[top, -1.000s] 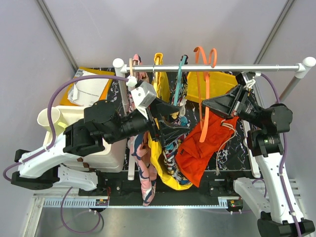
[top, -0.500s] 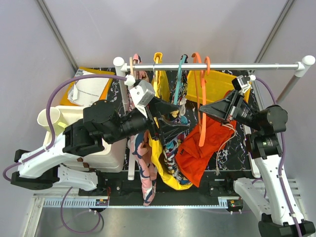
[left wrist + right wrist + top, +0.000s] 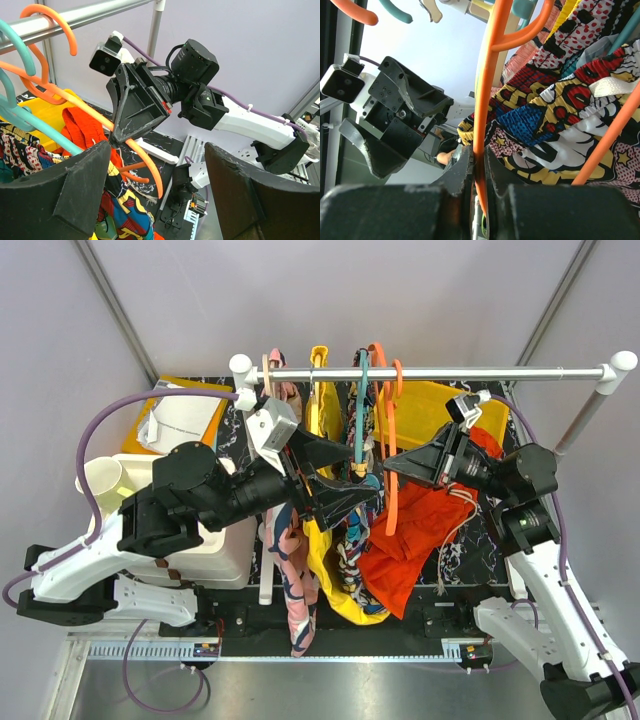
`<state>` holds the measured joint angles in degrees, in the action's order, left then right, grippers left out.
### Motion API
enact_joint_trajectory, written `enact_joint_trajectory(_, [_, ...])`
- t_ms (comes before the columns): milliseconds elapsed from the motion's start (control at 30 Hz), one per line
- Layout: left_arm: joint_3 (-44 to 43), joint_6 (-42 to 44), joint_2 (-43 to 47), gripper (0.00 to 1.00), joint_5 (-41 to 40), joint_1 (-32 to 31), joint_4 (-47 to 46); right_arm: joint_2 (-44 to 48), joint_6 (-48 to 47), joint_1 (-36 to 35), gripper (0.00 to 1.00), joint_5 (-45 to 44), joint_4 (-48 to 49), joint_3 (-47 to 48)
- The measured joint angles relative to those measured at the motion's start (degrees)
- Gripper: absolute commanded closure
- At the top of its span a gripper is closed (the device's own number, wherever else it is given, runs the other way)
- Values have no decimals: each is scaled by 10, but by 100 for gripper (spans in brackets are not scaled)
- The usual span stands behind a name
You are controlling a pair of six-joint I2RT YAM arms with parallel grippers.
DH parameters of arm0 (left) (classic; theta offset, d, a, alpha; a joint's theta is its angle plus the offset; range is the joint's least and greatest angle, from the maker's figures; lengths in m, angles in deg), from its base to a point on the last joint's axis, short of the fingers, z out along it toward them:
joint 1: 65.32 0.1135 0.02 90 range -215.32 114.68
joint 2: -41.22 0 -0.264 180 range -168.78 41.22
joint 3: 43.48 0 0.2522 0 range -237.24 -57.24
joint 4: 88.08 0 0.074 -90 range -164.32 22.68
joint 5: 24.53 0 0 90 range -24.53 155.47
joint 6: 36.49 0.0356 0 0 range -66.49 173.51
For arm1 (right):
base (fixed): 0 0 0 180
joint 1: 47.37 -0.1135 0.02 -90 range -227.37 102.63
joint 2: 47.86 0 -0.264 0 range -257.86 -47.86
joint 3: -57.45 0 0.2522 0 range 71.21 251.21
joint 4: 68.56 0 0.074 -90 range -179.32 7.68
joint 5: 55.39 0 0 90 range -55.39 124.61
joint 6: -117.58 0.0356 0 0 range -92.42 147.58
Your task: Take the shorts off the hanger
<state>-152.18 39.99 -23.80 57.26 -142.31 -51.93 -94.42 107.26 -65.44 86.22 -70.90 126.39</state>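
The orange hanger (image 3: 390,450) hangs by its hook from the rail (image 3: 470,372). The orange-red shorts (image 3: 420,535) droop below it, their pale drawstring dangling on the right. My right gripper (image 3: 392,468) is shut on the hanger's arm; in the right wrist view the orange bar (image 3: 487,85) runs between the closed jaws of this gripper (image 3: 479,161). My left gripper (image 3: 362,502) is open just left of the shorts, among the patterned garments. In the left wrist view its fingers (image 3: 75,190) stand wide apart, with the hanger (image 3: 145,160) and shorts (image 3: 80,125) beyond them.
A teal hanger (image 3: 358,410) with a patterned garment (image 3: 345,540), a yellow garment (image 3: 330,585) and a pink patterned garment (image 3: 292,590) hang left of the shorts. A white bin (image 3: 210,540) stands left, a yellow bin (image 3: 430,405) at the back.
My right gripper has slid the orange hanger left along the rail, close to the teal hanger. The shorts stayed about where they were. My left arm shifted slightly up.
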Motion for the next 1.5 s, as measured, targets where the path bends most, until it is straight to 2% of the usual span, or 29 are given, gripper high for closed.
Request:
enact_joint_trajectory(67, [0,0,0,20,0,0,0,1,-7,-12,93,-14,-6,0])
enact_joint_trajectory(100, [0,0,0,20,0,0,0,1,-11,-18,81,-17,-7,0])
enact_joint_trajectory(167, [0,0,0,20,0,0,0,2,-18,-24,69,-26,-13,0])
enact_joint_trajectory(200, [0,0,0,20,0,0,0,4,-23,-26,60,-29,-21,0])
enact_joint_trajectory(300, [0,0,0,20,0,0,2,15,-47,-27,53,-42,-72,-1])
enact_joint_trajectory(533, [0,0,3,20,0,0,5,59,-129,-28,20,-91,-220,-1])
enact_joint_trajectory(733, [2,0,19,19,0,0,10,109,-198,-28,4,-146,-348,15])
enact_joint_trajectory(867, [2,0,25,19,0,0,10,135,-239,-29,1,-221,-438,55])
enact_joint_trajectory(1067, [9,0,25,19,0,0,15,170,-257,-29,0,-389,-578,68])
enact_joint_trajectory(1300, [9,1,27,19,0,0,20,204,-216,-29,0,-536,-668,6])
enact_joint_trajectory(1500, [9,2,27,19,0,0,21,198,-165,-29,0,-615,-707,-37])
